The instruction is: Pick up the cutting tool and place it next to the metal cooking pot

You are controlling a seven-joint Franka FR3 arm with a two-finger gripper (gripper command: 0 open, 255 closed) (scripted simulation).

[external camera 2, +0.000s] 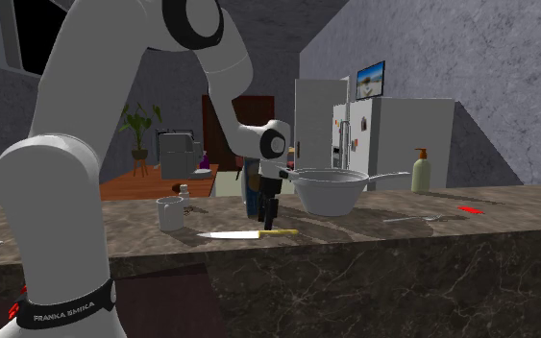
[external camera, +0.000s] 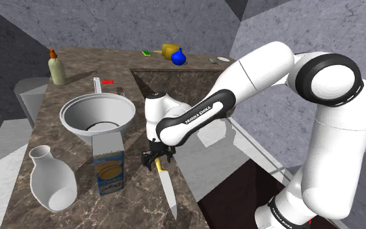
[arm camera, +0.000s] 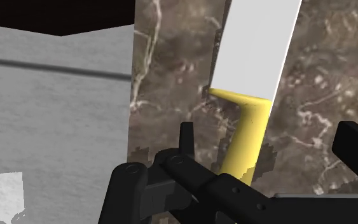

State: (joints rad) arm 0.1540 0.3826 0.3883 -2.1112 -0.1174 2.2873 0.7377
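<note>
Gripper (external camera: 156, 159) sits low over the knife (external camera: 168, 192), fingers spread either side of its yellow handle, nothing clasped. Knife lies flat on the counter (external camera: 129, 209) beside the carton (external camera: 108, 162), near the pot (external camera: 77, 130). Grasp, lift and placement all to come.

In the shoulder view the knife (external camera: 167, 188) lies on the table (external camera: 132, 205) just right of the carton (external camera: 108, 162), its handle under the pincer (external camera: 154, 161). The pot (external camera: 97, 116) stands behind the carton, the vase (external camera: 50, 179) left of it, the bottle (external camera: 57, 68) farthest back.
</note>
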